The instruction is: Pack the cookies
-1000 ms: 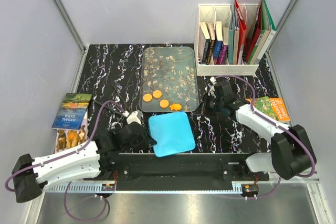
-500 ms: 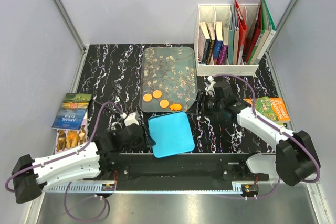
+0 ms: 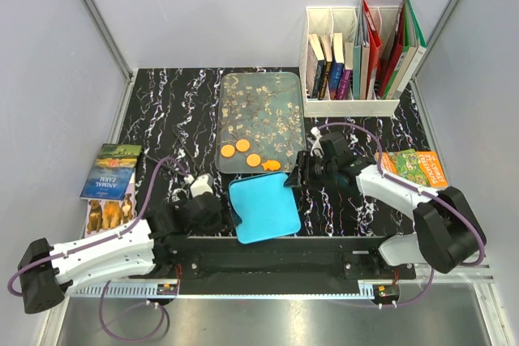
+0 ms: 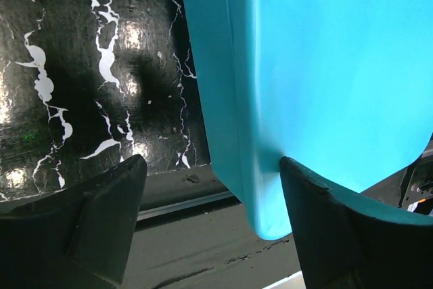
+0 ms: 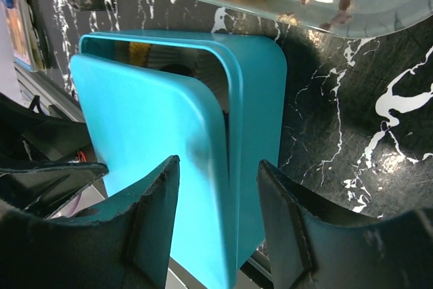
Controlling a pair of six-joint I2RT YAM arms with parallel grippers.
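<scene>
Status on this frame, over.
Both open: left end effector at teal box corner, right end effector over the lid edge. Orange cookies on tray. Lid partly covers box.

The black, white-veined marble table top carries a clear rounded rectangular tray at the far middle. A teal rectangular tin box lies just nearer. A white divided book rack stands far right, a green-and-orange booklet lies right, and two picture booklets lie at the left edge.
</scene>
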